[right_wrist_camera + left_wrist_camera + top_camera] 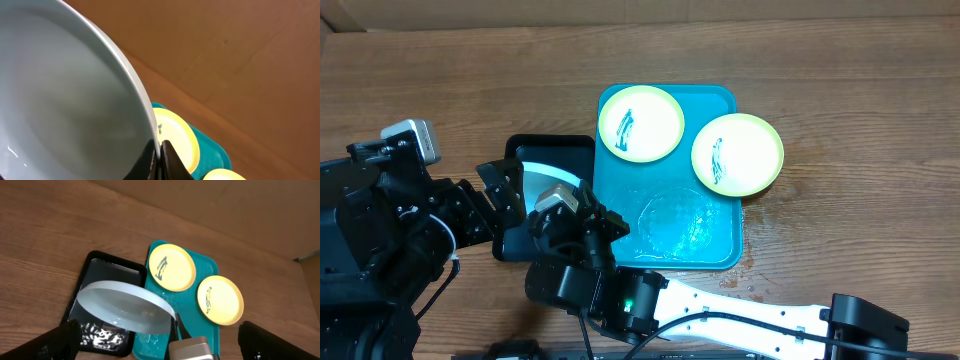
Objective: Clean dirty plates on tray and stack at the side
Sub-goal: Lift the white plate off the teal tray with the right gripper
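Tilted plate point(65, 100) within right gripper point(160, 154)

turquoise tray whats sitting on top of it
One smeared plate lies fully on the tray; a second plate overhangs its right rim. The right arm covers its near-left corner.

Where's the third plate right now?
Left wrist view: the third plate hangs tilted over the black tray, left of the turquoise tray, pinched at its rim by the right end effector.
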Action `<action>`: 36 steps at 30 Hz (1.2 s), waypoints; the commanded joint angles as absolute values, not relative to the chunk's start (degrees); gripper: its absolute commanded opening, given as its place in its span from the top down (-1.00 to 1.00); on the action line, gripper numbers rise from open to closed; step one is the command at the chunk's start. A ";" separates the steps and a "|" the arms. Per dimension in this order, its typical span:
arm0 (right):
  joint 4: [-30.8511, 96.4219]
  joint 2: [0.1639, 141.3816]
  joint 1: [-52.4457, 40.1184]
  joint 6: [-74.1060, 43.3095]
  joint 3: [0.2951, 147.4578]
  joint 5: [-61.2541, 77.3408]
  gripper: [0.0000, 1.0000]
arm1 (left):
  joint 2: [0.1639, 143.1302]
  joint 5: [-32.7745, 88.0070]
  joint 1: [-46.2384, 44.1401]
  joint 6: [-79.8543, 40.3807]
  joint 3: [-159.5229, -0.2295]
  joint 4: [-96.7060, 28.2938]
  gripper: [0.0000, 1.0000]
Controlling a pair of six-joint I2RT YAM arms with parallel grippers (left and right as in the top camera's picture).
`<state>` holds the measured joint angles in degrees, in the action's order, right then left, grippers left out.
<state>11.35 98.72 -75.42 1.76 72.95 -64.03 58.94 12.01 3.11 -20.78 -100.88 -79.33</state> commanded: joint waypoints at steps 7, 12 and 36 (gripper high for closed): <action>10.81 96.44 -75.53 1.98 74.76 -66.04 0.92 | 58.85 12.47 3.20 -20.10 -101.78 -79.33 -1.00; 10.37 96.44 -75.53 1.98 74.76 -66.22 0.92 | 58.87 12.47 3.20 -20.10 -101.78 -79.33 -0.99; 9.89 96.44 -75.53 1.96 74.76 -66.41 0.92 | 58.87 12.47 3.20 -20.10 -101.78 -79.33 -1.00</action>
